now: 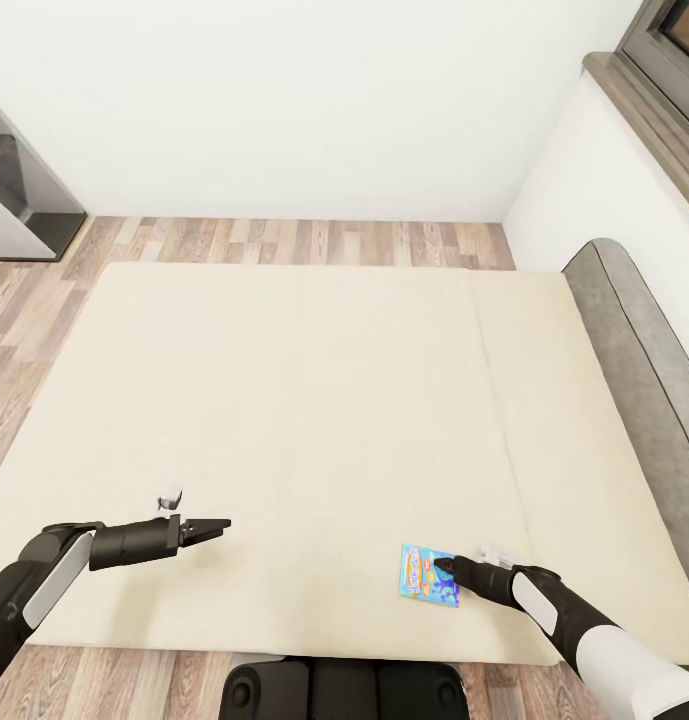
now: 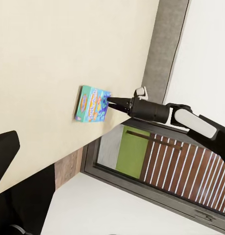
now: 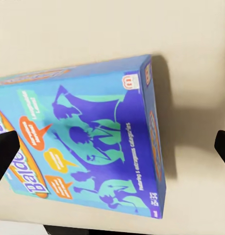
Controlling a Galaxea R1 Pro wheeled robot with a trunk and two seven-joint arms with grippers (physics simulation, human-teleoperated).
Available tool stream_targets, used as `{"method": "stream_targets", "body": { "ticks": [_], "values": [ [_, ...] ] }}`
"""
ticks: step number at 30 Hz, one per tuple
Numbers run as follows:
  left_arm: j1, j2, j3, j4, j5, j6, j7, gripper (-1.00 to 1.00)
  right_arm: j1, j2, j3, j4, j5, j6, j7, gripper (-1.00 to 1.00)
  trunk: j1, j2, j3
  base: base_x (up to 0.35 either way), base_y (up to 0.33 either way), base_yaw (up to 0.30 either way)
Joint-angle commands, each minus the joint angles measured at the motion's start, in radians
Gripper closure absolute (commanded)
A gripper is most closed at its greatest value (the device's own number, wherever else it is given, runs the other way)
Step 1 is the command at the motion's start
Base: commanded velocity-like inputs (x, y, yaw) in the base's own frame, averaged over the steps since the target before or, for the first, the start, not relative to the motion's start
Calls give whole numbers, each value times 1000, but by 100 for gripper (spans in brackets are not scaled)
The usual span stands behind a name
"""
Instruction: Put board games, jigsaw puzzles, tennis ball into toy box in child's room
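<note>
Home bedroom, cream bed [image 1: 314, 400], wood-plank floor [image 1: 284, 242], white walls [image 1: 314, 100]

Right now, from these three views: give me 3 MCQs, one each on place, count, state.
1. Where does the flat blue board game box with cartoon figures lie?
A. on the cream-beige bed mattress, near its edge closest to the robot
B. on the wood-plank floor
C. on the grey headboard

2. How many game boxes show on the bed in the head view?
A. none
B. one
C. three

3. How does the right gripper stand to the box?
A. far off, over the floor
B. right at the box, tip over its cover, box flat on the bed
C. holding it high in the air

Key: 1 A, the head view shows it on the mattress; 2 B, a single blue box; 3 B, the left wrist view shows the tip at the lying box.
</note>
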Motion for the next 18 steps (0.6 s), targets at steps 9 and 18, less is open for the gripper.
{"method": "stream_targets", "body": {
  "ticks": [9, 18],
  "values": [
    [-1, 1, -3, 0, 6, 6, 0, -100, 0, -1, 3, -1, -3, 3, 1, -100, 1, -2, -1, 0, 11, 0],
    [-1, 1, -3, 0, 6, 7, 0, -100, 0, 0, 3, -1, -3, 3, 1, -100, 1, -2, -1, 0, 159, 0]
  ]
}}
